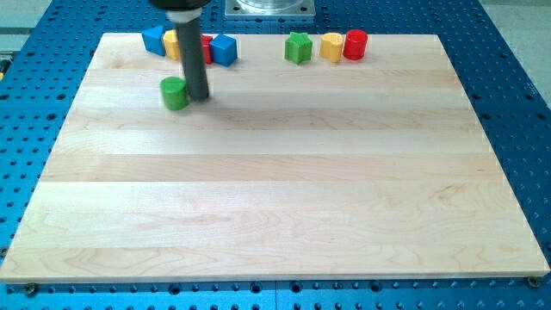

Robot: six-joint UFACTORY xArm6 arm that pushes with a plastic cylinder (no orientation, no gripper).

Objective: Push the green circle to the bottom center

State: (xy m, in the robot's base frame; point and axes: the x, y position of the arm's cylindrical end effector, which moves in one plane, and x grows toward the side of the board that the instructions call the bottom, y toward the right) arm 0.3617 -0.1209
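The green circle (175,92) stands on the wooden board (275,189) near the view's upper left. My tip (199,96) is down on the board just to the right of the green circle, touching or nearly touching its side. The dark rod rises from there to the view's top and hides part of the blocks behind it.
Along the board's top edge at the left sit a blue block (155,40), a yellow block (172,43), a red block (206,49) partly hidden by the rod, and a blue cube (224,50). Further right are a green star (298,47), a yellow block (332,46) and a red cylinder (355,44).
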